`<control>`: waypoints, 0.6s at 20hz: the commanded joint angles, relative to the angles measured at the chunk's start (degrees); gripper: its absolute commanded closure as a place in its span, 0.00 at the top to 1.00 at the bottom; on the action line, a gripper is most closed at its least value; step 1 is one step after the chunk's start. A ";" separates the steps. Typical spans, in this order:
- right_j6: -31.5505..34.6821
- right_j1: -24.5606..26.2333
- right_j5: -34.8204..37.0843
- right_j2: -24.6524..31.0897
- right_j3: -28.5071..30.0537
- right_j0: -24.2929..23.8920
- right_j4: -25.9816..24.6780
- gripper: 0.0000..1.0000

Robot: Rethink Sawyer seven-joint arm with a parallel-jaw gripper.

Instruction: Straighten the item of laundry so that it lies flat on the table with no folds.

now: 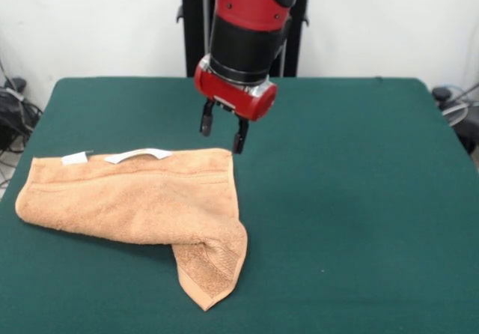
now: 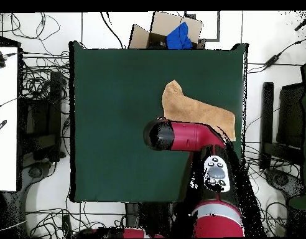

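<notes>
The orange-tan towel (image 1: pixel 142 203) lies on the left half of the dark green table (image 1: pixel 352 199), folded over itself, with one corner flap pointing toward the near edge and small white tags along its far edge. My gripper (image 1: pixel 223 129) hangs open and empty just above the towel's far right corner, fingers pointing down. In the overhead view the towel (image 2: pixel 196 111) lies at the table's (image 2: pixel 118 124) right side, partly hidden under my arm; the gripper itself is hidden there.
A cardboard box with blue cloth (image 2: pixel 174 34) sits beyond the table's far edge in the overhead view. Cables lie on the floor around the table. The table's right half in the front view is bare green cloth.
</notes>
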 commanded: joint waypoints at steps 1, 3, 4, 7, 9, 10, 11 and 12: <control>12.89 4.56 -6.54 -3.12 -2.45 2.11 2.78 1.00; 12.69 4.56 -7.04 -3.31 -2.75 1.81 3.65 1.00; 12.22 4.19 -6.64 -3.22 -2.85 1.59 3.98 1.00; 10.65 2.29 -3.67 -2.91 -3.73 0.85 5.31 1.00; 10.72 2.73 -4.43 -3.13 -4.13 0.81 6.00 1.00; 10.89 3.43 -5.95 -2.83 -4.22 0.61 6.35 1.00; 11.06 4.13 -7.48 -2.53 -4.31 0.40 6.69 1.00; 10.44 4.71 -8.79 -1.87 -4.54 -0.03 6.64 1.00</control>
